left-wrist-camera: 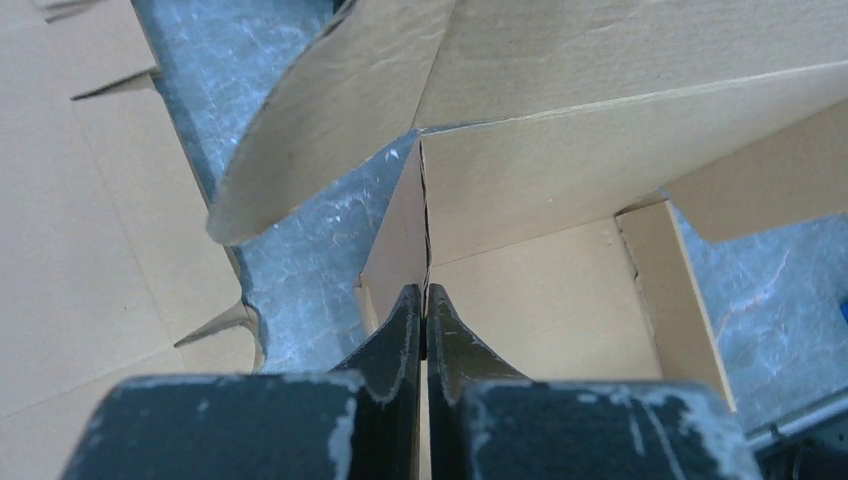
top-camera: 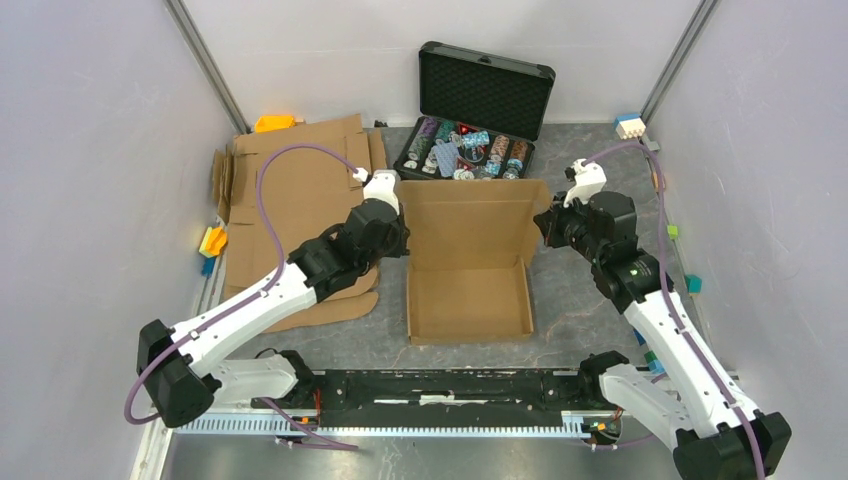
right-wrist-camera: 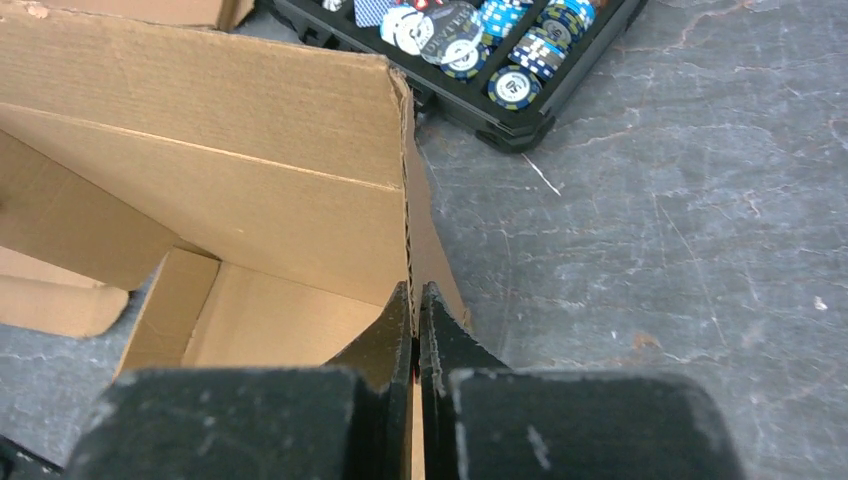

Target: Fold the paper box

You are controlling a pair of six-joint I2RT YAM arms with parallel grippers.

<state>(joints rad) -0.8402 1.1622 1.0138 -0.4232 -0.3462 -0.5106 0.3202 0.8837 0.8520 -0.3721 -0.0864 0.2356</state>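
The paper box [top-camera: 468,300] is plain brown cardboard, standing open in the middle of the table with its lid flap [top-camera: 470,205] raised at the back. My left gripper [top-camera: 400,235] is shut on the left edge of the box's raised lid flap; the left wrist view shows that edge [left-wrist-camera: 424,240] pinched between the jaws of the left gripper [left-wrist-camera: 426,300]. My right gripper [top-camera: 543,222] is shut on the right edge of the raised lid flap; the right wrist view shows that edge [right-wrist-camera: 408,220] between the jaws of the right gripper [right-wrist-camera: 415,298].
A black hard case [top-camera: 470,125] with colourful chips lies open just behind the box. Flat cardboard sheets [top-camera: 290,190] lie to the left under the left arm. Small coloured blocks [top-camera: 212,240] sit along the left and right table edges.
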